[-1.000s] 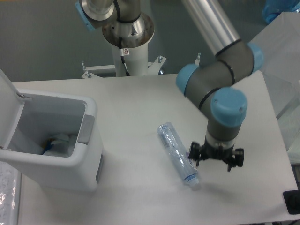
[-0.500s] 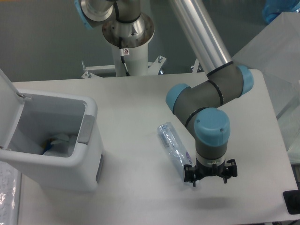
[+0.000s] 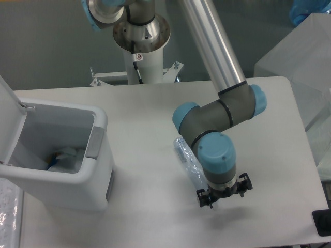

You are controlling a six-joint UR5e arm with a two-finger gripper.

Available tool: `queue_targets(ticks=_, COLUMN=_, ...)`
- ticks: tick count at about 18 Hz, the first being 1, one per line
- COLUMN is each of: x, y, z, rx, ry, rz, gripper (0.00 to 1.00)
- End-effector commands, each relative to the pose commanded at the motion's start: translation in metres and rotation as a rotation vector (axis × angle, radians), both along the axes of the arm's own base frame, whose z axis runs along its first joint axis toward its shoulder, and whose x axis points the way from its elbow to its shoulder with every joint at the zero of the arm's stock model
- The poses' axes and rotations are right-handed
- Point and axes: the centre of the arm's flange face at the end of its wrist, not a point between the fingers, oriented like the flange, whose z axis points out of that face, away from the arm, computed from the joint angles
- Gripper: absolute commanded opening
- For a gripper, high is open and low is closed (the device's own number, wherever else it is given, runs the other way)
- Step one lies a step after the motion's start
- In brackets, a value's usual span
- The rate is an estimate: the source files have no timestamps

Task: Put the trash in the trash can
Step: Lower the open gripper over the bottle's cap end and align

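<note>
The trash, a crushed clear bluish bottle (image 3: 185, 156), lies on the white table right of centre, running diagonally toward the front right. Its lower, cap end is hidden under my arm's wrist. My gripper (image 3: 223, 194) hangs over that hidden end, pointing down, its links spread to either side, open with nothing seen between the fingers. The trash can (image 3: 101, 170), a white boxy bin with a grey tab (image 3: 94, 142) on its rim, stands at the left with its lid (image 3: 9, 106) swung up and open.
White and blue scraps (image 3: 64, 156) lie inside the bin. The arm's base column (image 3: 140, 39) stands at the table's back. Clear plastic sheeting (image 3: 305, 77) hangs along the right side, and a black object (image 3: 322, 223) sits at the front right corner.
My gripper has moved left and slightly toward the front, from beside the bottle's cap end to over it, now covering that end. The bottle has not moved.
</note>
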Motion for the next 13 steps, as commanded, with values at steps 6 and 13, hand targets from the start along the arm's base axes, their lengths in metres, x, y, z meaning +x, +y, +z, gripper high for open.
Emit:
queue_targets(ticks=6, x=0.012, y=0.001, z=-0.011, rx=-0.024, ry=-0.004, rz=0.008, gripper=0.63)
queue_targets(ticks=13, x=0.011, y=0.000, z=-0.018, rx=-0.032, ry=-0.005, rz=0.020, gripper=0.44)
